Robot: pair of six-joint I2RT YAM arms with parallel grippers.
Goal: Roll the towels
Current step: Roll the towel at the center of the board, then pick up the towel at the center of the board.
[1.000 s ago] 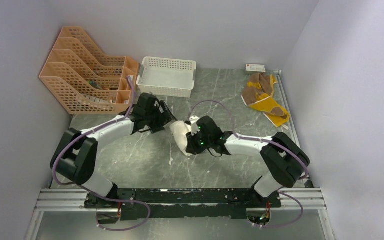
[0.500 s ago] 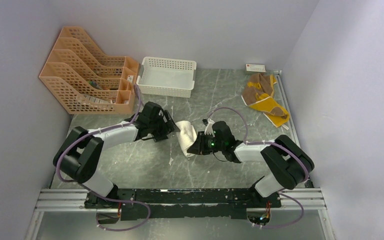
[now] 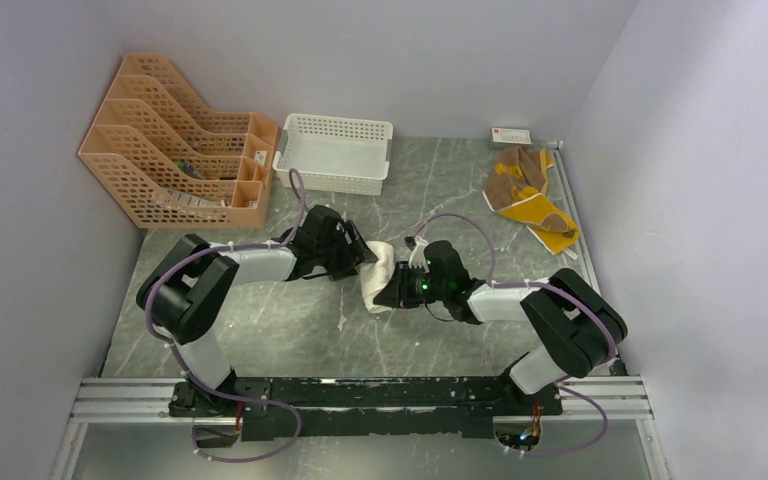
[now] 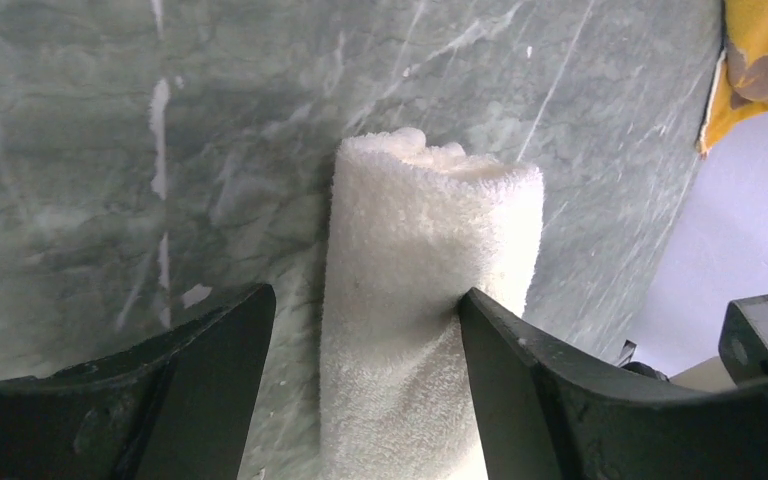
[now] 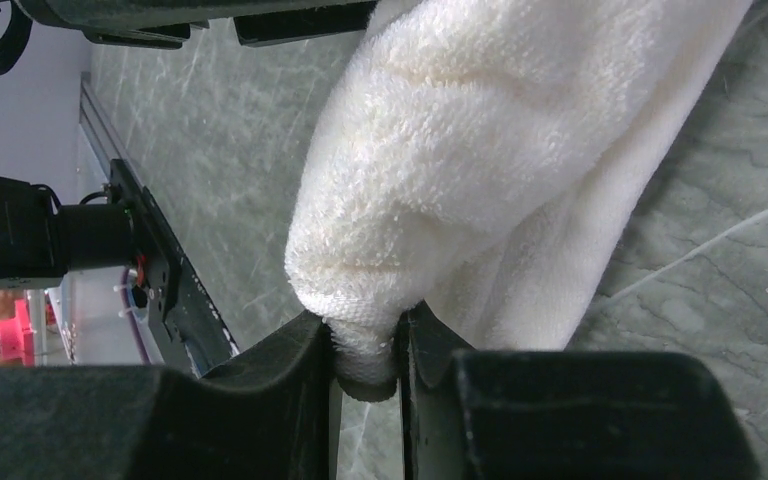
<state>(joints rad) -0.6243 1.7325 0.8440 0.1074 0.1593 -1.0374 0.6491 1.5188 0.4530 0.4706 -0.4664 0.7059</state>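
1. Top view: the cream towel (image 3: 374,276) lies as a roll on the counter (image 3: 290,320), in front of the white basket (image 3: 332,183) and a little to its right side. The left end effector (image 3: 361,256) is at the end of the roll that is nearer to the basket. The right end effector (image 3: 392,292) is at the end farther from the basket. The brown and yellow towel (image 3: 528,195) lies flat and unrolled, well to the right of the basket, close to the wall. An orange file rack (image 3: 175,160) stands just left of the basket.

2. Left wrist view: the left end effector (image 4: 365,300) is spread wide over the cream towel (image 4: 425,300). One finger (image 4: 500,340) touches the side of the roll. The other finger (image 4: 215,340) is apart from it, with bare counter (image 4: 80,180) between them. A corner of the brown and yellow towel (image 4: 760,60) shows at the upper edge.

3. Right wrist view: the right end effector (image 5: 368,345) is pressed together on a small fold at the end of the cream towel (image 5: 500,130). The rest of the towel lies beyond the fingers in thick folds.
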